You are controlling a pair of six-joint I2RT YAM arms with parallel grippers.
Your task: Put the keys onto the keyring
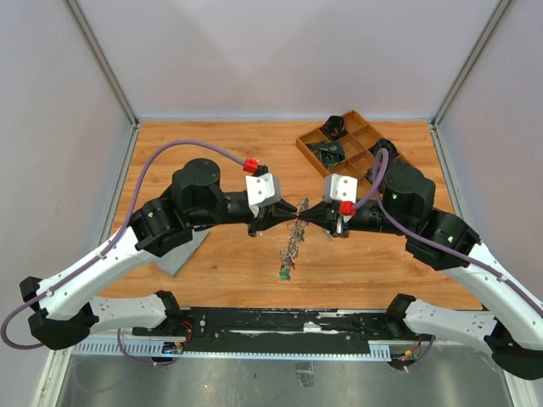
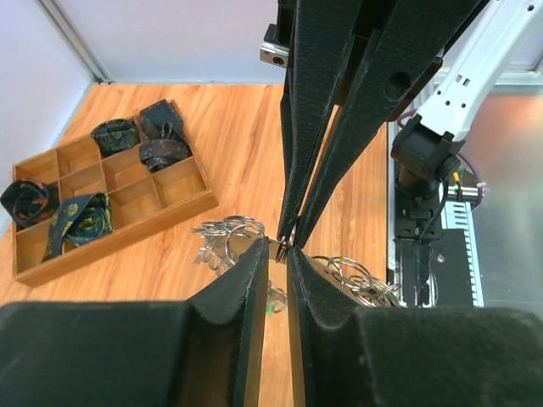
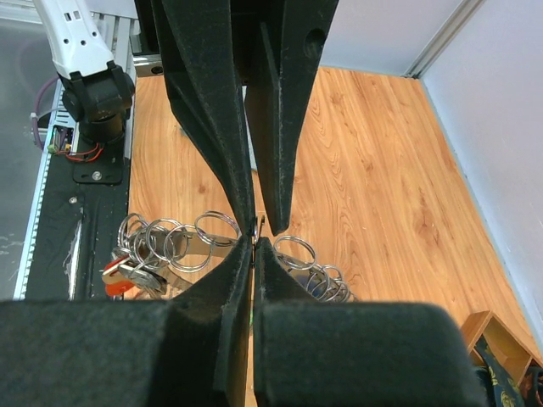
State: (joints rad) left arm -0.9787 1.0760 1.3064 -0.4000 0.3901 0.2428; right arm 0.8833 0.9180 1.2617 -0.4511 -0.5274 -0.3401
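The left gripper (image 2: 277,254) and the right gripper (image 3: 254,250) are met tip to tip above the light wooden table (image 1: 382,254). At that meeting point a thin bright piece of metal is seen, which appears to be part of the large silver metal keyring (image 1: 290,250), crowded with small rings and keys. The left gripper's jaws are drawn almost together, with only a narrow slit between them, and are judged to be around that wire but not yet pinched on it. The right gripper's jaws are pressed together on the same spot from the opposite side. The rest of the keyring is spread just below both sets of fingertips, with a green-tagged key (image 1: 282,273) at its far lower end and a red-tagged key (image 3: 119,284) low to one side of the right gripper. Well beyond the right gripper, a brown wooden compartment tray (image 2: 127,236) holding dark items is seen. Several risks can be judged from here. The wire is thin and the padded tips are broad, so it could be lost if the right grip is eased or twisted. The weight of the hanging cluster could pull it free. If the tips are driven against each other, the ring could be bent or flicked away, and keys already threaded could be shaken off.
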